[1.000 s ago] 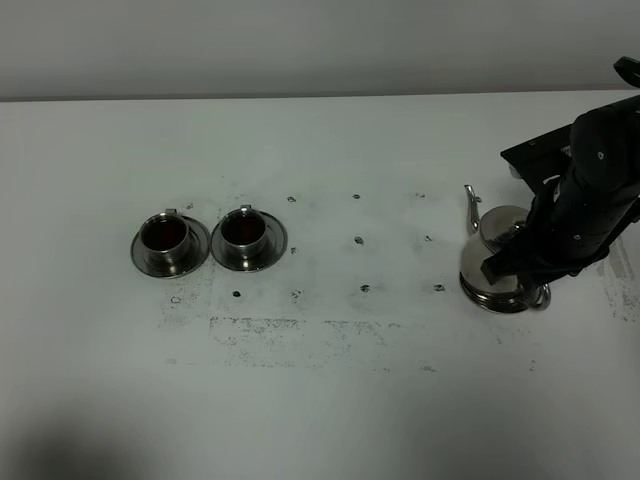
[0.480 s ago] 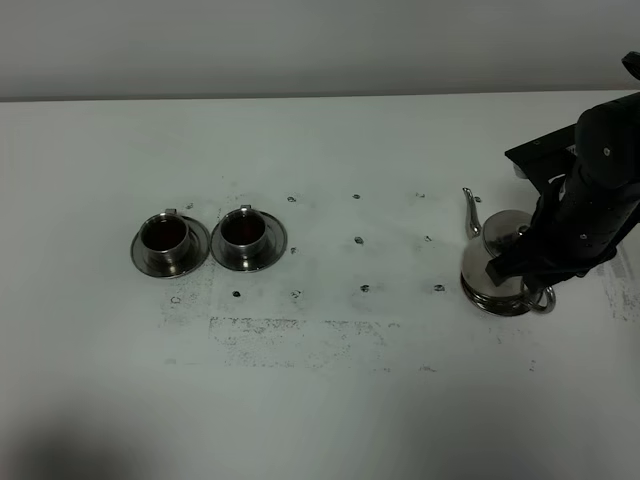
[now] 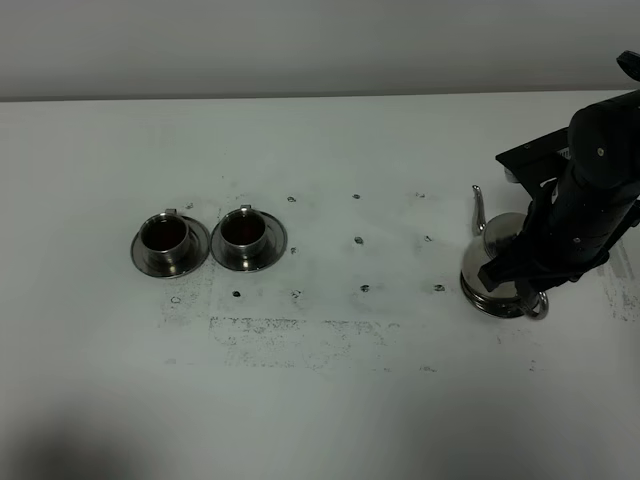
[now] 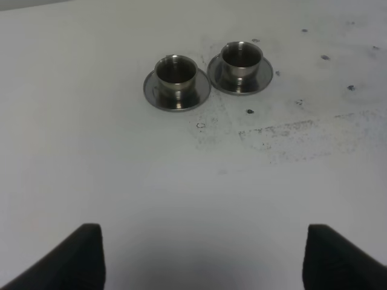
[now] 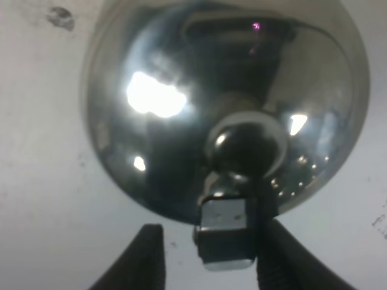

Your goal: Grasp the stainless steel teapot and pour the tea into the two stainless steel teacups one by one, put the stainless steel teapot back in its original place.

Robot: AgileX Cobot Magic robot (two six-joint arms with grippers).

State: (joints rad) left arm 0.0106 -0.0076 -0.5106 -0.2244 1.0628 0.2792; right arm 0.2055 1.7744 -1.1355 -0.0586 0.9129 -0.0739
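Observation:
The stainless steel teapot (image 3: 497,246) stands upright on the table at the right, its thin spout (image 3: 479,205) pointing toward the far edge. My right gripper (image 3: 527,287) comes down over the pot from above and hides its lid. In the right wrist view its two dark fingers flank the handle bracket (image 5: 224,232) below the knobbed lid (image 5: 245,145), not gripping the teapot (image 5: 169,90). The two stainless steel teacups (image 3: 164,236) (image 3: 242,230) sit side by side on saucers at the left, with dark reddish tea in them. My left gripper (image 4: 202,260) is open, well short of the cups (image 4: 176,70) (image 4: 241,55).
The white table (image 3: 330,400) has small dark marks and a scuffed patch (image 3: 300,335) between the cups and the teapot. A grey wall (image 3: 300,45) runs along the table's far edge.
The right arm has shifted slightly and the teapot has turned with it. Its spout has swung a little to the right. The cups have not moved.

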